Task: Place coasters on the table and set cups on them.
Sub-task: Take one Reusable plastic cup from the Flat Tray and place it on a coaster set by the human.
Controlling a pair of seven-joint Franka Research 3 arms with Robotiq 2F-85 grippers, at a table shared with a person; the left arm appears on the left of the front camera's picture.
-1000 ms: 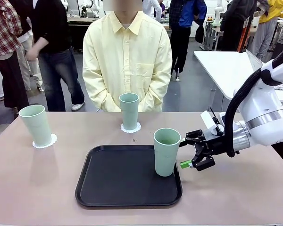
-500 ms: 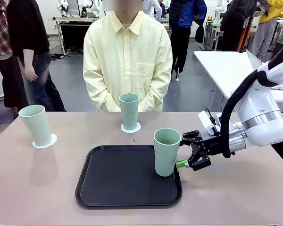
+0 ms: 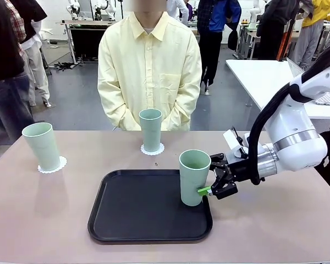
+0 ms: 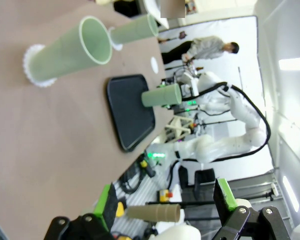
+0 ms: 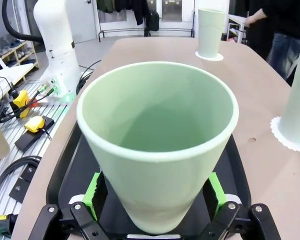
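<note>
Meanwhile beige table in busy lab; right end effector apart around cup on tray; left end effector apart.

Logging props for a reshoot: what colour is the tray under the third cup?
Black, matte; the tray shows best in the front view.
</note>
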